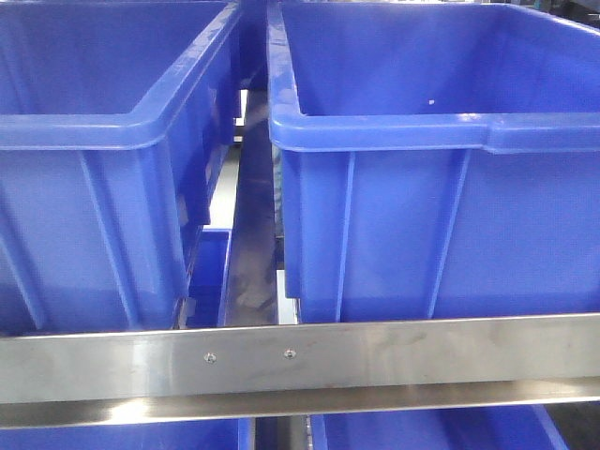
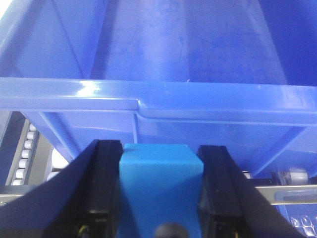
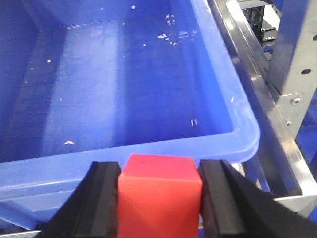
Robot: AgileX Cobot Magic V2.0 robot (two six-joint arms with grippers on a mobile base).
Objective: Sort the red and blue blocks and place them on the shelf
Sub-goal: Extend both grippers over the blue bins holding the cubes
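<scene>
Now, left gripper (image 2: 159,148) clamped on blue block (image 2: 161,193), just short of a blue bin (image 2: 148,99) rim, right gripper (image 3: 159,171) clamped on red block (image 3: 159,201), beside second bin (image 3: 148,148) rim, shelf (image 1: 375,361) rail below.

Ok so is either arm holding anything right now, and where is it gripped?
Both. The left gripper clamps the blue block by its two opposite side faces; the right gripper clamps the red block the same way.
</scene>
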